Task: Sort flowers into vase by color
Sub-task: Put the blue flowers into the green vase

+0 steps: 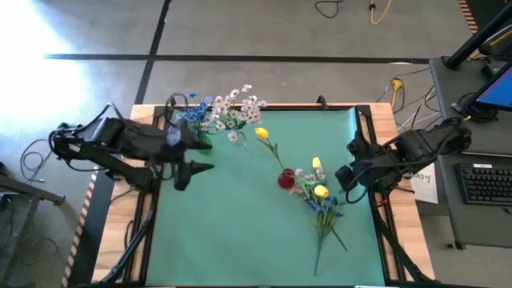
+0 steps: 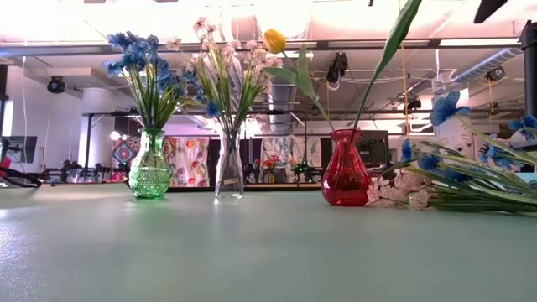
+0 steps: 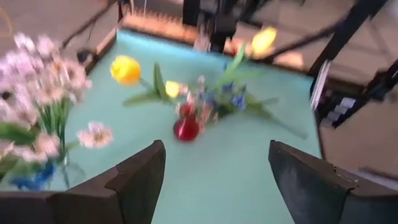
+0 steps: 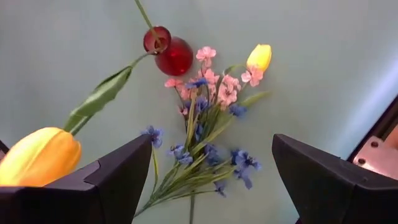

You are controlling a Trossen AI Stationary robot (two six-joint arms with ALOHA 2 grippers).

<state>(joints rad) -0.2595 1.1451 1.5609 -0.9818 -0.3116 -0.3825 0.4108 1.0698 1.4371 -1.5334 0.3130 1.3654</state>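
Loose flowers (image 1: pixel 322 210) beside red vase (image 1: pixel 286 179), between open, empty left gripper (image 1: pixel 194 170) and right gripper (image 1: pixel 342 174).

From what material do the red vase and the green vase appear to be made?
Red vase: probably glass, smooth and glossy; light shines through it. Green vase: probably glass too, translucent, with a bumpy textured surface. Clear plastic cannot be excluded for either.
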